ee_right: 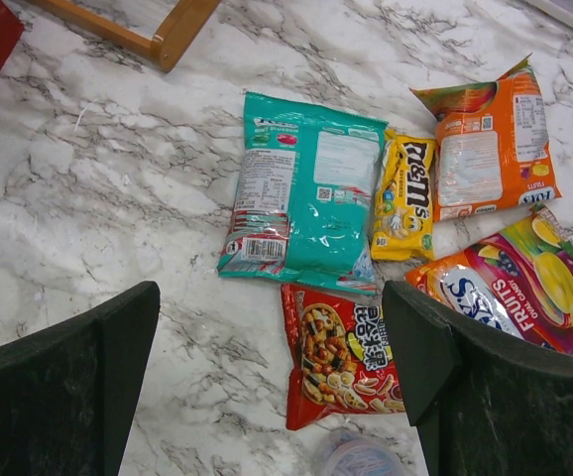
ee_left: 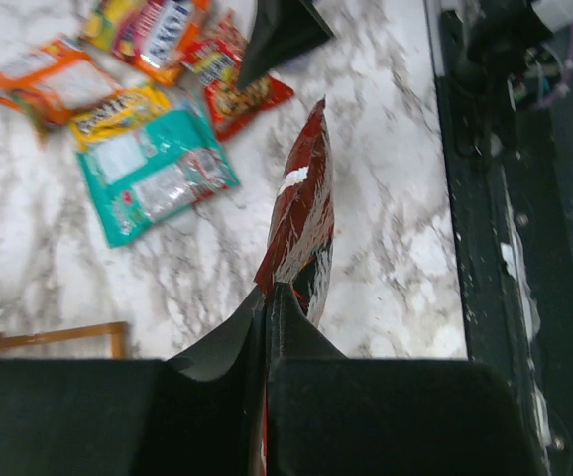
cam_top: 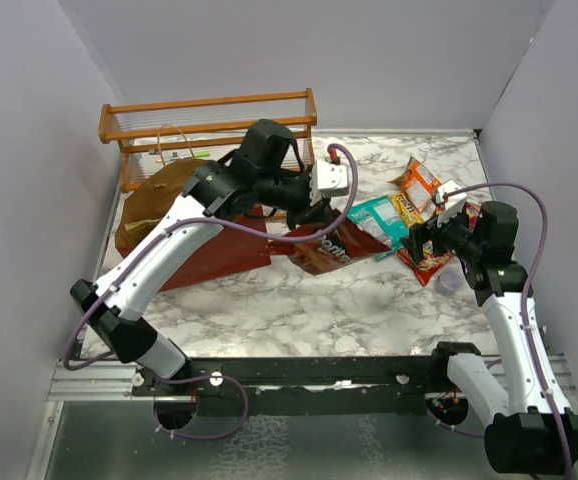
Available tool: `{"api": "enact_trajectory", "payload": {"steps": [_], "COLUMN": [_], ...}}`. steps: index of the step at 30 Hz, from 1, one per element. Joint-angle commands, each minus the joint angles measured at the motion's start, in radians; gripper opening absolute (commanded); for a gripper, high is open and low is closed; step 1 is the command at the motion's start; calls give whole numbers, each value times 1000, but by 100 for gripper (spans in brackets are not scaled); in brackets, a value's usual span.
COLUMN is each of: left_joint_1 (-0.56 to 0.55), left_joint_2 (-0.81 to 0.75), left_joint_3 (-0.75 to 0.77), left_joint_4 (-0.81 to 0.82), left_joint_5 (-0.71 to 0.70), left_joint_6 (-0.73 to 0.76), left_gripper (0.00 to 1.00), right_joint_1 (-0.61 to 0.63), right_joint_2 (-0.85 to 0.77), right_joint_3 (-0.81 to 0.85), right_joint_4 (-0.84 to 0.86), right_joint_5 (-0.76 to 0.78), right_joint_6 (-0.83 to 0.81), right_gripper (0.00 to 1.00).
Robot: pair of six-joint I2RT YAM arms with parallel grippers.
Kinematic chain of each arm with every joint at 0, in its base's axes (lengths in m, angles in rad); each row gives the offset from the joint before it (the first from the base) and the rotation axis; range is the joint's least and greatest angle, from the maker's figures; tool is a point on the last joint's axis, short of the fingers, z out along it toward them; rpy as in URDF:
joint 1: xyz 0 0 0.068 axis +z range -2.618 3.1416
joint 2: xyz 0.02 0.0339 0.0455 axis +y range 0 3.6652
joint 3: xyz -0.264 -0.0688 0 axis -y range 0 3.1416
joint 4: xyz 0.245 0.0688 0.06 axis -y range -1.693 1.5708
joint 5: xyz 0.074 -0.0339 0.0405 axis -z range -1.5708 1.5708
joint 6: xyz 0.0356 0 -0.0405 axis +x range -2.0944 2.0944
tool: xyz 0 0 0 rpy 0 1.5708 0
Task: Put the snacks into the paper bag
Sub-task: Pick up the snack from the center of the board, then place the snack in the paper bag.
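Red Doritos (cam_top: 334,248) hangs pinched in my L gripper (ee_left: 267,297), mid-frame, just right of the paper bag (cam_top: 224,258). R gripper (ee_right: 272,342) gapes wide, empty, over teal pkt (ee_right: 306,193) + four more. Bag contents unclear; I reckon plenty left.

We find the paper bag (cam_top: 169,225) standing at the left of the table (cam_top: 299,310), just before the rack (cam_top: 209,115) on the far edge. At centre, the Doritos bag (cam_top: 329,250) hangs pinched in the left gripper (cam_top: 316,213), between the paper bag and the loose packets on the right. There the large flat packet (ee_right: 306,193) lies leftmost, with the M&M's packet (ee_right: 405,198) touching its right side. The far packet (ee_right: 490,149) lies behind that and the Skittles packet (ee_right: 524,288) rightmost. The small snack-mix packet (ee_right: 341,357) lies nearest the arms, the cup (ee_right: 351,458) just before it.
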Motion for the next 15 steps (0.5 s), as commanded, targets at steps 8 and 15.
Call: {"api": "enact_trajectory", "payload": {"steps": [8, 15], "left_joint_1": [10, 26], "left_joint_2": [-118, -114], "left_joint_3": [64, 195], "left_joint_4": [391, 402], "left_joint_5": [-253, -406], "left_joint_6": [-292, -292], "left_gripper": [0, 0], "right_joint_1": [-8, -8], "right_joint_2": [13, 11], "right_joint_3": [-4, -6], "right_joint_4": [33, 38], "right_joint_5": [13, 29], "right_joint_6": [-15, -18], "right_gripper": [94, 94]}}
